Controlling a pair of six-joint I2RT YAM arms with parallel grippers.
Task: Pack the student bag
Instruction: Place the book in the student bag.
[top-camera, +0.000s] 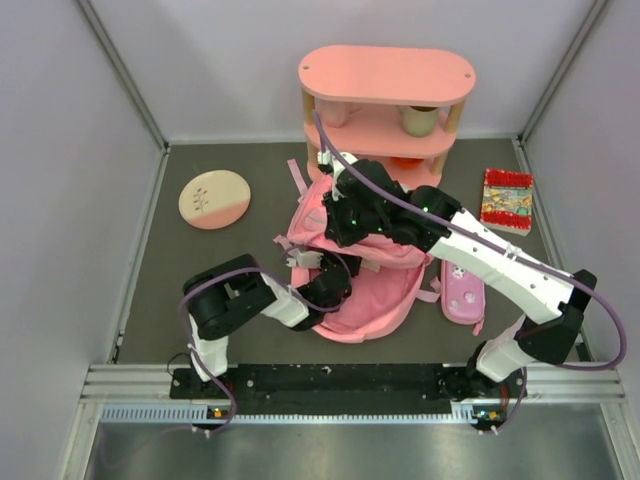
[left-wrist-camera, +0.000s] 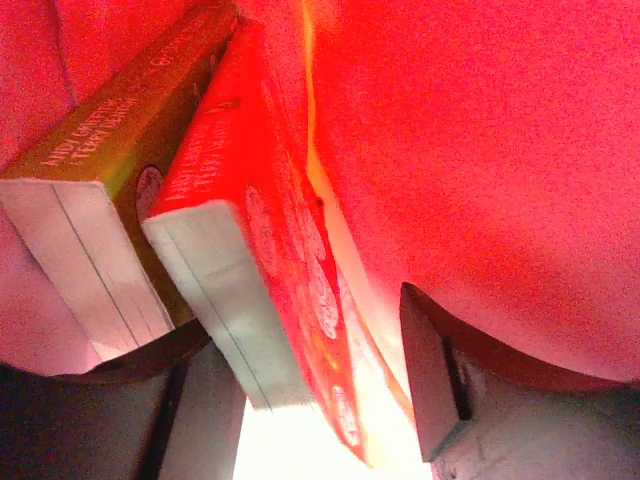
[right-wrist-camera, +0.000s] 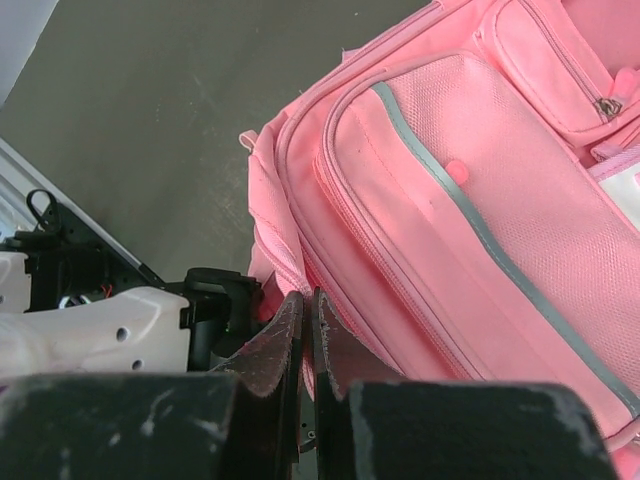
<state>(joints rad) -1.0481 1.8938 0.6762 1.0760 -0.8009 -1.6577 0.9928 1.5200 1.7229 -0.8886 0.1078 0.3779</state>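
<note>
On the table, near its middle, the bag is lying flat with its front pockets facing up, just in front of the shelf. Both arms are bending over it.

The left arm is reaching into the bag from the near left, so its gripper is hidden from above. In the left wrist view, pink lining is glowing red all round. Two books are standing side by side and touching: a green book on the left and a red book beside it. The left gripper is standing open around the red book. One finger is sitting apart from the cover, with a bright gap showing between them. The other finger is lying close to the page edge; whether it is touching is not clear.

The right arm is stretching across the bag from the near right. The right gripper is resting at the bag's edge with its fingers pressed together. Whether any fabric is caught between them is not clear.

A plate is lying well to the bag's left. A case is lying just beside its right side. A notebook is lying near the far right corner, and a cup is standing on the shelf's middle tier.
</note>
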